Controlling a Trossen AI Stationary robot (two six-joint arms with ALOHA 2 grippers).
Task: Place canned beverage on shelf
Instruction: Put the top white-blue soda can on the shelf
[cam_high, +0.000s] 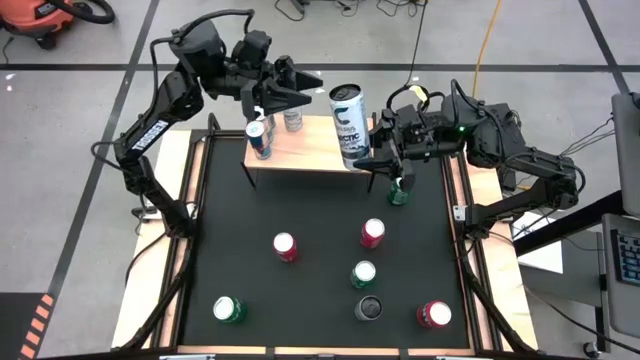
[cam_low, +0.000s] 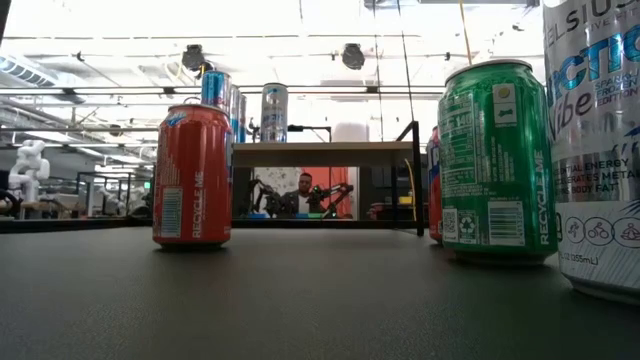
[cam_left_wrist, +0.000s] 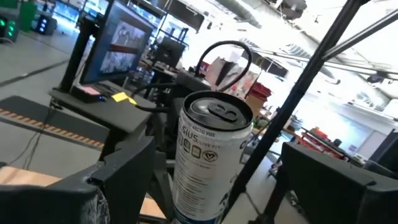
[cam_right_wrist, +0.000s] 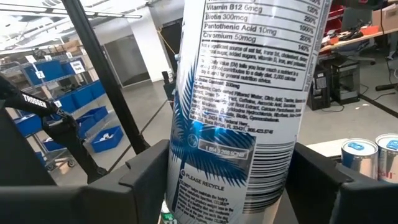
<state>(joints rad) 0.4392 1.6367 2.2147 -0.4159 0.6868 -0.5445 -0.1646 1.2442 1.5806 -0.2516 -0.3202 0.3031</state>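
A tall white-and-blue canned beverage hangs above the right part of the shelf, a light-wood board at the table's far edge. My right gripper is shut on it from the right. My left gripper stands open just left of the can's top. In the left wrist view the can shows between and beyond its two fingers, with a gap on each side. Three smaller cans stand on their bases on the shelf's left part. My right gripper pinches the can's lower part between its two fingers, one on each side of the wall. The fingers come level from the table's right side. The can stands roughly upright, top up, lifted clear of the shelf.
Several cans stand on the black tabletop: red, pink, green, green, dark-topped, red, and a green one under my right gripper. The shelf's right part is bare wood.
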